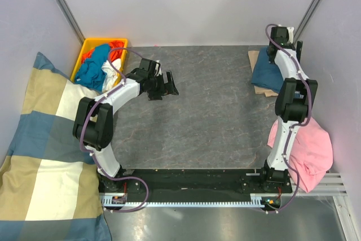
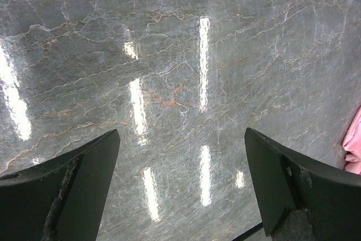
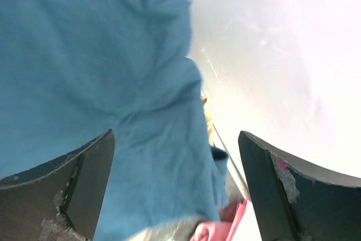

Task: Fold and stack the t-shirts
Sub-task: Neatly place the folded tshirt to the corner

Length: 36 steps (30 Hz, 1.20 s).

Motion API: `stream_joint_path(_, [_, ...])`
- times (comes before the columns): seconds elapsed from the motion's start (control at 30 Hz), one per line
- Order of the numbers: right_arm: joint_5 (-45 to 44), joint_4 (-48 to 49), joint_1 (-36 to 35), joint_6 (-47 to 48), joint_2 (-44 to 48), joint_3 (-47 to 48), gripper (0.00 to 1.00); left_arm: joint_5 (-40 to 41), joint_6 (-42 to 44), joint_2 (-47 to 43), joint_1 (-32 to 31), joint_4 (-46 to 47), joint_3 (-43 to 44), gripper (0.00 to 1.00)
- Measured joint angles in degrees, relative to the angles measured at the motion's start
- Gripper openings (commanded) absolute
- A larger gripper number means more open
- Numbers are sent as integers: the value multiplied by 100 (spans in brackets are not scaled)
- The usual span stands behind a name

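Observation:
A folded dark teal t-shirt (image 1: 267, 71) lies at the back right of the table, on top of a tan-beige t-shirt (image 1: 254, 57) whose edges peek out. My right gripper (image 1: 280, 40) hovers over this stack. In the right wrist view the right gripper (image 3: 176, 134) is open, with the teal t-shirt (image 3: 101, 71) below and beyond the jaws and nothing held. My left gripper (image 1: 166, 86) stands open over bare table at the left centre. In the left wrist view nothing is between the left gripper's (image 2: 181, 134) fingers.
A yellow bin (image 1: 89, 45) with several crumpled garments sits at the back left. A pink garment (image 1: 311, 152) lies by the right arm's base. A big checked cushion (image 1: 39, 150) fills the left side. Walls close off the back and sides.

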<state>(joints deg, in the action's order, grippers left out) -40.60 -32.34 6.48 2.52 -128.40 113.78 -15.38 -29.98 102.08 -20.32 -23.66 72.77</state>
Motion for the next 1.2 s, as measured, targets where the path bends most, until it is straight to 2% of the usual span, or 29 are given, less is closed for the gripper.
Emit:
stream_joint_path(0.17, [332,181,-160,-389,1292,-691,98,7,2,-4,0,-4,0,100])
stream_joint_path(0.37, [520,400,-688,-791,2610,-1443,98,13,2,-129,0,-15,-11,100])
stream_joint_path(0.6, [1180,400,-894,-1700,3051,-2441,98,17,0,-511,-2,133,-328,100])
stream_joint_path(0.8, [2542,520,-1047,-2446,3517,-3832,98,7,0,-850,-4,483,-1047,100])
stream_joint_path(1.0, [3274,916,-2116,-2782,4898,-5442,98,140,0,-1950,-7,863,-2192,100])
stream_joint_path(1.2, [3150,1121,-2979,-2924,6325,-6349,98,551,2,-3239,-7,1080,-2883,100])
